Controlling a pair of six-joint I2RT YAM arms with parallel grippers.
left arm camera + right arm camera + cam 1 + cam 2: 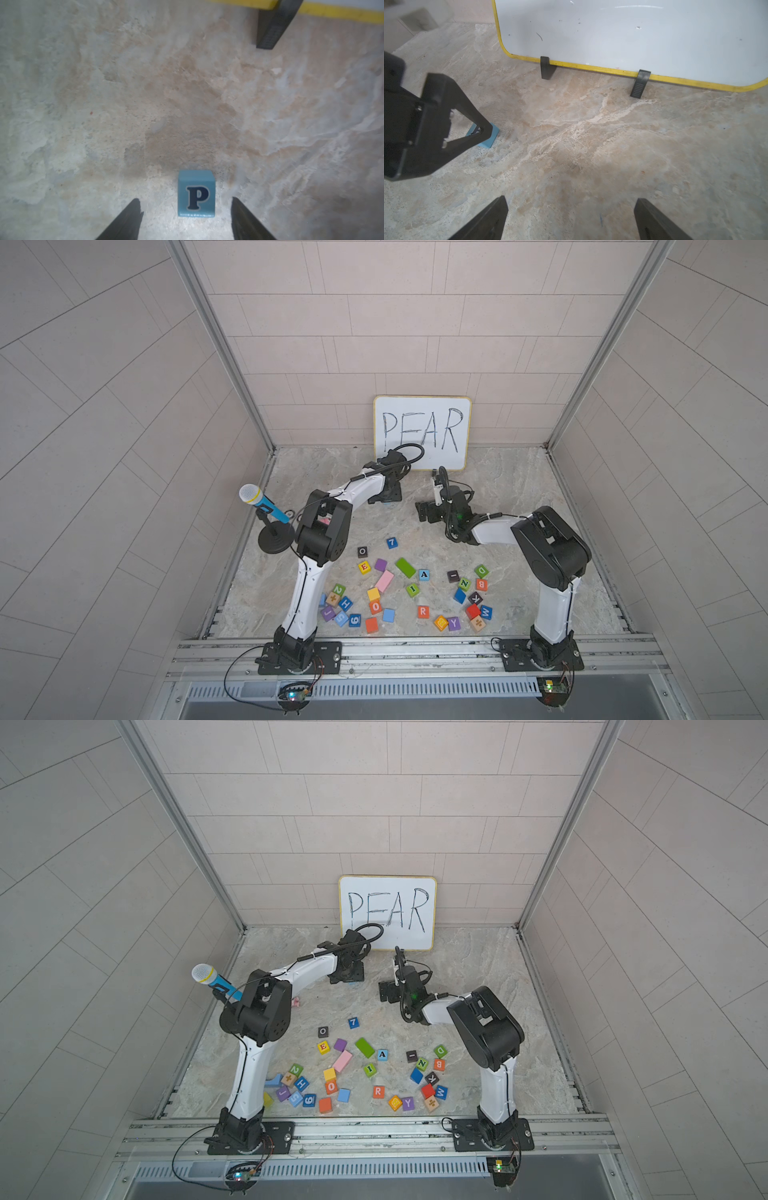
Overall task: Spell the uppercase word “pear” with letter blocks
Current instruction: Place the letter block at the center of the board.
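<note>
One P block [196,193] on tabletop [145,83]

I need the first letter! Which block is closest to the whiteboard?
The light-blue P block: it sits near the whiteboard, at the left gripper; every other block lies much farther from it.

A: What sits on the beige marbled stone tabletop [519,489]?
B: A yellow-rimmed whiteboard [422,431]; a light-blue P cube [196,193] just in front of it; mixed coloured blocks [412,589] scattered well apart from it.

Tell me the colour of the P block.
The P block is light blue with a dark letter; the left wrist view shows it best.
</note>
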